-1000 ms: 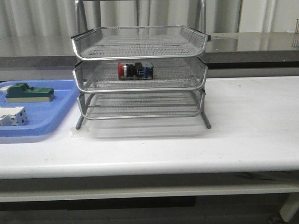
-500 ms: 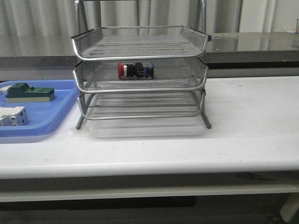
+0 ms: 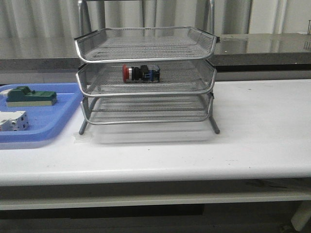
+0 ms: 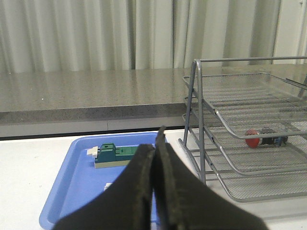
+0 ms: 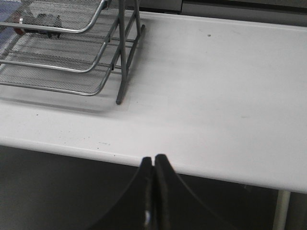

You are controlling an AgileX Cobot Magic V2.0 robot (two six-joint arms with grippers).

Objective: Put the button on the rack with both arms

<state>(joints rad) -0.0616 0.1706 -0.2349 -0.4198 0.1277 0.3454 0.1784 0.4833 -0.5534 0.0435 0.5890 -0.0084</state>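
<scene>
No brand, label or writing can be read on anything here. The button (image 3: 140, 73) lies on its side in the middle tray of the rack (image 3: 146, 77), toward the back and a little left of centre. In the front view its long axis runs left to right across the tray, the red head pointing toward the robot's left and the blue rear block toward the right, with the black-and-silver body between them. The button shows unveiled above the tray's front rim, but fine detail on the body is hard to make out.

The rack stands on the white table (image 3: 252, 141), three mesh trays stacked in a metal frame; the tops of its uprights are cut off by the picture's edge. Just beside it on the robot's left is a blue tray (image 3: 46, 121), cut off at the picture's left edge, holding a green block (image 3: 29, 95) and a white boxy part (image 3: 12, 120) that is also partly out of frame.

Neither arm shows in the front view. In the left wrist view the left gripper (image 4: 154, 158) has its fingers pressed together with nothing between them, well apart from the rack. In the right wrist view the right gripper (image 5: 153, 165) likewise has its fingers together and empty, near the table's front edge. There the button is probably the dark shape with a red end at the picture's corner, mostly hidden.
</scene>
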